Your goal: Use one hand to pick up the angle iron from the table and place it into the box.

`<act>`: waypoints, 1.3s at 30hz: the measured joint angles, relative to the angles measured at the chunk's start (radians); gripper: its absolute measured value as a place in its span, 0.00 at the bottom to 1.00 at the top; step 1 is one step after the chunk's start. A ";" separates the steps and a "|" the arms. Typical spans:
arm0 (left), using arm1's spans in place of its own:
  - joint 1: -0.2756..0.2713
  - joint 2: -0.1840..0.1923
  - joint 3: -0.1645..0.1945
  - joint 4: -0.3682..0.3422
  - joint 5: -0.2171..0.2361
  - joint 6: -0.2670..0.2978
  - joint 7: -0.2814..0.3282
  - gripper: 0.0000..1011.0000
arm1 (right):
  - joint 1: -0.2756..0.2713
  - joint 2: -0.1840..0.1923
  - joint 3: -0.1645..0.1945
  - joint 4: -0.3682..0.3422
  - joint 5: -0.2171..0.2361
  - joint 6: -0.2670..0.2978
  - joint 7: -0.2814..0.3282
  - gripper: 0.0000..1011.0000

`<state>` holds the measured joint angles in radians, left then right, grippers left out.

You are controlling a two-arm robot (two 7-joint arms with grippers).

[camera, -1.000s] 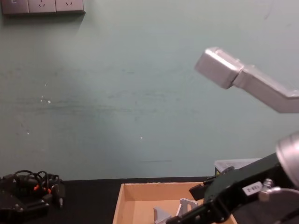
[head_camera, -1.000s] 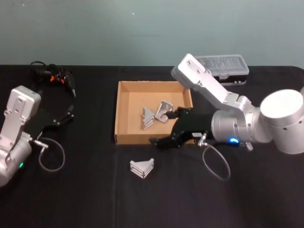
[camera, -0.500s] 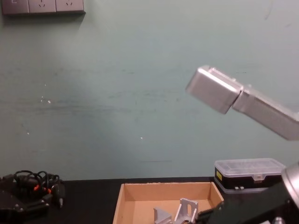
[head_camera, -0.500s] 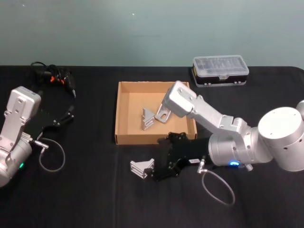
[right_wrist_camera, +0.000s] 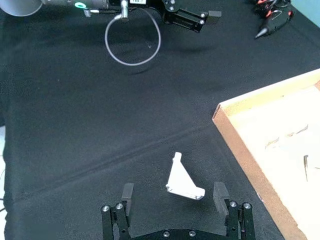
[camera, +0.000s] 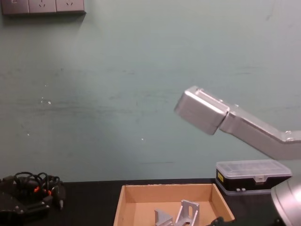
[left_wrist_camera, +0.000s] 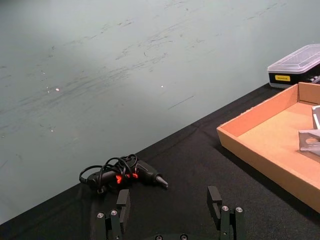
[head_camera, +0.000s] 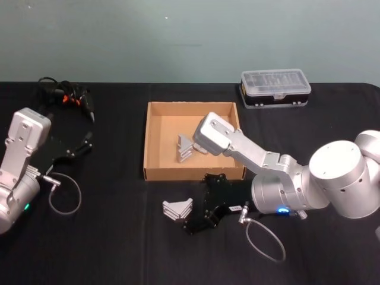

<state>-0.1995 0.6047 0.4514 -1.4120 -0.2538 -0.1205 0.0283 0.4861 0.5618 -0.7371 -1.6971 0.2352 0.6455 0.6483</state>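
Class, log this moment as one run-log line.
right black two-finger gripper: open, short of silver angle iron on black table | left gripper: open, parked left | tan cardboard box: two angle irons inside

The table (head_camera: 119, 249) looks matt black, the box (head_camera: 146, 142) tan cardboard, the angle iron (head_camera: 178, 209) pale metal.

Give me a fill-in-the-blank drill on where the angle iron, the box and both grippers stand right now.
1. The right gripper is ___, with the loose angle iron ahead of its fingertips.
2. That angle iron lies on the black ___, outside the box.
3. The clear-lidded case sits to the robot's ___ of the box.
4. The parked left gripper is ___.
Missing words: open; table; right; open.
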 joint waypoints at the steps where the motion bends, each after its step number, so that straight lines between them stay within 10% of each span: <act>1: 0.000 0.000 0.000 0.000 0.000 0.000 0.000 1.00 | 0.001 -0.001 -0.002 0.003 0.000 0.000 0.000 0.99; 39: 0.000 0.000 0.000 0.000 0.000 0.000 0.000 1.00 | -0.001 -0.059 -0.007 0.119 0.009 -0.034 -0.019 0.99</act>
<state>-0.1996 0.6046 0.4515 -1.4120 -0.2539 -0.1205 0.0283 0.4849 0.5024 -0.7444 -1.5776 0.2440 0.6113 0.6298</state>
